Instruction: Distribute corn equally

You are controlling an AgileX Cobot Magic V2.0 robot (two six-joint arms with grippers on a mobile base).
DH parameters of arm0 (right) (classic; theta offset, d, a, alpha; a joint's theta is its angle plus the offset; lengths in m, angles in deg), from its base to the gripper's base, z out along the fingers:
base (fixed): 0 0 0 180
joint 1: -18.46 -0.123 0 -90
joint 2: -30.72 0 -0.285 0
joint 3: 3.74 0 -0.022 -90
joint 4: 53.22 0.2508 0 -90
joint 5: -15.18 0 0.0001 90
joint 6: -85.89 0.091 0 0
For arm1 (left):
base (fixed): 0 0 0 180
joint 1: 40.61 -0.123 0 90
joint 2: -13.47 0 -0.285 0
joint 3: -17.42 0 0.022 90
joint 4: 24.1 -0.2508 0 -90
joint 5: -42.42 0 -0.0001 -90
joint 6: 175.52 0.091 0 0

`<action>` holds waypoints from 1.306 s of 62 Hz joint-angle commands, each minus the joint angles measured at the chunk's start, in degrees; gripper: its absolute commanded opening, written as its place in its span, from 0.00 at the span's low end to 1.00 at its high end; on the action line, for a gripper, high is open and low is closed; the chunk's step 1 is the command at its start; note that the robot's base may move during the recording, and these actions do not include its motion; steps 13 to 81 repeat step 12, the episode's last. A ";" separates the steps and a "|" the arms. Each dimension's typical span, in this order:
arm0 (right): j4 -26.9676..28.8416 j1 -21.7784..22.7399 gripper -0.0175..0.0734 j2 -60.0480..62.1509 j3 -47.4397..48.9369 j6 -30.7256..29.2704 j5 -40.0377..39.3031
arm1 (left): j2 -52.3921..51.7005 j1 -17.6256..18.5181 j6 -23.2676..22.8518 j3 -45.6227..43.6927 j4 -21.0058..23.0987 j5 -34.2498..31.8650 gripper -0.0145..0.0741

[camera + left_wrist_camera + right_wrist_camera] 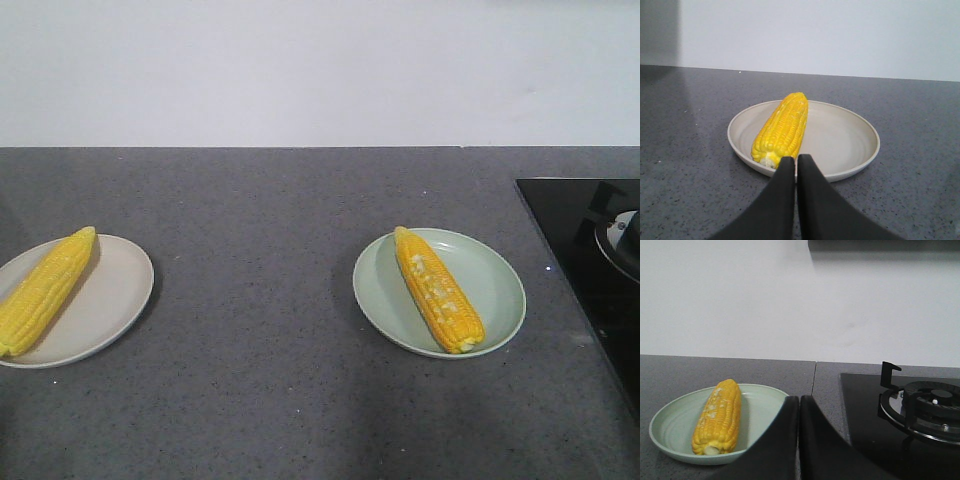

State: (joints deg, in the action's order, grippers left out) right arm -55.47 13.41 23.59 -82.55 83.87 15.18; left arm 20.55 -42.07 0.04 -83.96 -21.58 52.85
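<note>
As laid out now: one bright yellow husked cob (45, 291) on the beige round plate (115, 300) near the counter's left edge; a second yellow cob with pale whitish patches (438, 289) on the pale green round plate (495, 275) right of centre, well apart from the first. One cob per plate, so split judged even; no loose cob in view.

Left cob: long axis diagonal, tip toward the back wall, blunt end toward the front edge, lying on the plate's left half. Patched cob: tip to back-left, blunt end to front-right, across the plate's middle.

Left gripper (796, 161): black fingers pressed together, nothing between them, tips just before the beige plate's near rim and the cob's blunt end, roughly in line with its axis. Right gripper (799, 400): fingers likewise pressed together, empty, beside the green plate's right rim; cob lies to its left. Each arm nearer its own plate.

Black glass hob with burner grate (920, 407) at the counter's right edge, apart from the green plate.

Judgement: nothing more to transfer.
</note>
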 commanded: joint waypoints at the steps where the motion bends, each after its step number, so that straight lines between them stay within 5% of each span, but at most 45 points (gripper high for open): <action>1: -0.47 0.45 0.19 0.48 -1.08 -0.39 -4.66 | -0.81 0.01 -0.10 -1.29 0.46 -4.04 0.16; 81: -0.47 0.45 0.19 0.48 -1.08 -0.39 -4.66 | -0.81 0.01 -0.10 -1.29 0.46 -4.04 0.16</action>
